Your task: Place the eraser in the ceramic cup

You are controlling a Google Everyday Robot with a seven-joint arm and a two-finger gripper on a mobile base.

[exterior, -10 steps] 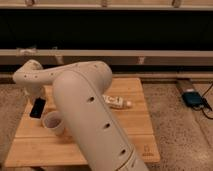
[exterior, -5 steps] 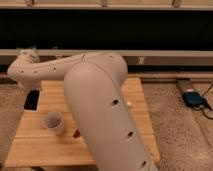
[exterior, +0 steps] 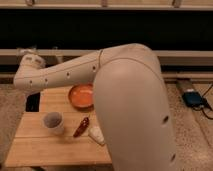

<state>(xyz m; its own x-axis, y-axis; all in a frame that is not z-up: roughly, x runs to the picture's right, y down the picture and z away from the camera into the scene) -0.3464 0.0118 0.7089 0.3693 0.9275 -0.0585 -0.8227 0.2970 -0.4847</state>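
Note:
The ceramic cup [exterior: 53, 121] is small, white and upright on the left part of the wooden table [exterior: 55, 150]. My gripper [exterior: 32, 102] shows as a dark shape hanging below the white wrist, at the table's left edge, behind and to the left of the cup and apart from it. I cannot make out the black eraser as separate from that dark shape. My white arm [exterior: 125, 100] fills the middle and right of the view and hides the right half of the table.
A flat orange dish [exterior: 81, 96] sits behind and to the right of the cup. A red chilli pepper [exterior: 81, 127] and a white rounded block [exterior: 96, 135] lie right of the cup. A blue device [exterior: 192, 97] lies on the floor at right.
The arm has swung up and to the right, uncovering the orange dish, the pepper and the white block. The gripper has stayed near the table's left edge, shifting slightly left.

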